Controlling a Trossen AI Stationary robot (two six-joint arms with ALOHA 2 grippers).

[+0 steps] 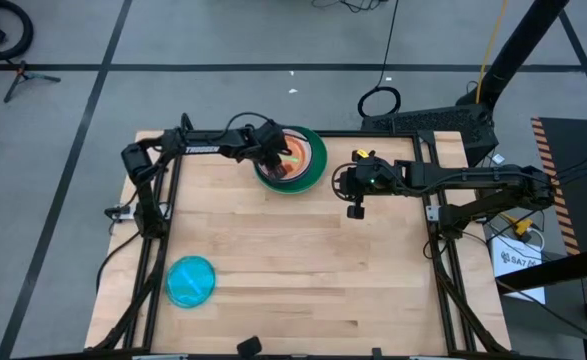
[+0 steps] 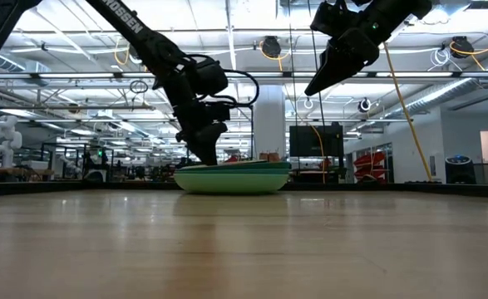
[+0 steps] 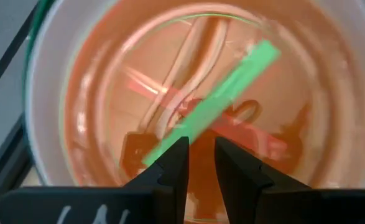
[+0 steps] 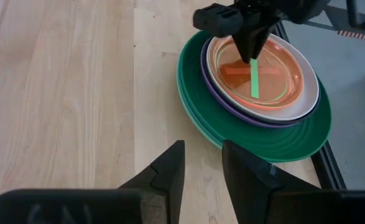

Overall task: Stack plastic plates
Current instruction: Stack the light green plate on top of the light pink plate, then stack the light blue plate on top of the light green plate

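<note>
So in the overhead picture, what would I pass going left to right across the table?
Blue plate near the front left, then the left gripper over the plate stack at the back, then the right gripper hanging above bare wood.

My high camera hangs above and looks straight down, taking in the whole pale wooden table [image 1: 303,270] and both my arms. My low camera sits at table-top height, looking level across the boards into the room behind. My left wrist camera points down, very close over the round orange plastic plate [image 3: 188,81], which fills its picture past my left gripper [image 3: 201,162]. My right wrist camera stands farther back, looking past my right gripper [image 4: 204,165] across the wood at the stack of round plastic plates [image 4: 257,118]. All four views share that stack.
</note>
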